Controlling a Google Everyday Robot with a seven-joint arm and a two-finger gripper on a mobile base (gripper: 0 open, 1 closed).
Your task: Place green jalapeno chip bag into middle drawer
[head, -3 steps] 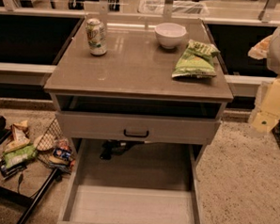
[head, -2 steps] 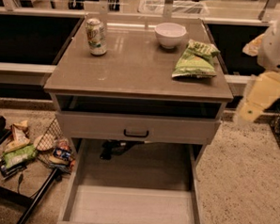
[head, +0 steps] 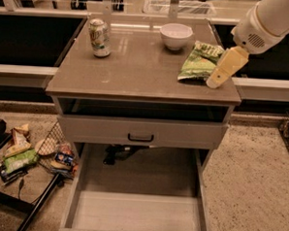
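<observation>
Near the desk's (head: 137,71) right edge lies the likely light, crinkly green jalapeno chip bag (head: 198,62), best pinched by a fold; the gripper (head: 215,80) is alongside, and I cannot tell its opening.

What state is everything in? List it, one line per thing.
green jalapeno chip bag: lying on the countertop, right side, not lifted.
middle drawer: pulled open, no bag in it.
drawer front with black handle: shut.
can: upright, back left.
white bowl: upright, looks empty.
gripper: well above the countertop, by the bag's right edge.
snack wrappers: scattered, lower left.
</observation>
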